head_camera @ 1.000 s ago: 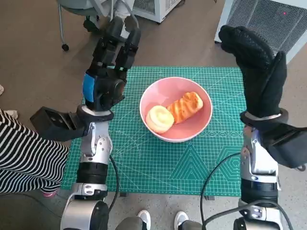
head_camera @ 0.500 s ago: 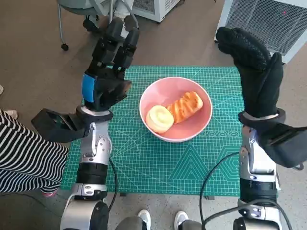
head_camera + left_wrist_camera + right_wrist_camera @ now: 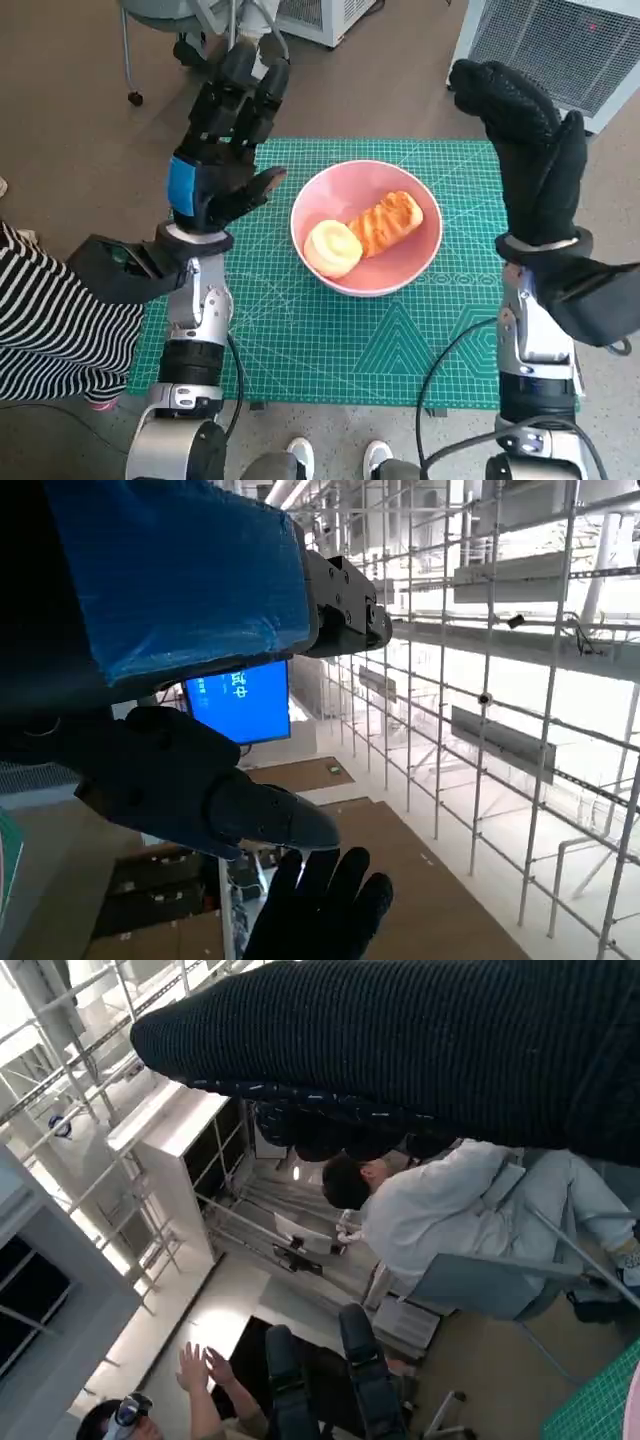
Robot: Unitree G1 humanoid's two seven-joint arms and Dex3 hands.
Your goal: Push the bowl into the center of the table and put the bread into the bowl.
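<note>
The pink bowl (image 3: 366, 227) sits near the middle of the green cutting mat (image 3: 300, 340) that covers the counter, and the bread (image 3: 386, 223) already lies inside it, beside a round pale bun (image 3: 333, 247). The bread's long axis runs on a diagonal, from the bowl's middle up toward its far right rim; which end counts as the front cannot be told. Both hands are raised above the counter and flank the bowl. The left hand (image 3: 222, 150) hovers just beside the bowl's left rim, its fingers (image 3: 245, 90) spread apart and holding nothing, thumb angled toward the bowl. The right hand (image 3: 530, 150) stands further out, beyond the mat's right edge, upright with its fingers together and likewise empty. Of the two, the left hand is the nearer to the bowl, while the bread's far end points toward the right hand's side. Judging from this layout, both steps look done, with only withdrawal of the arms remaining.
</note>
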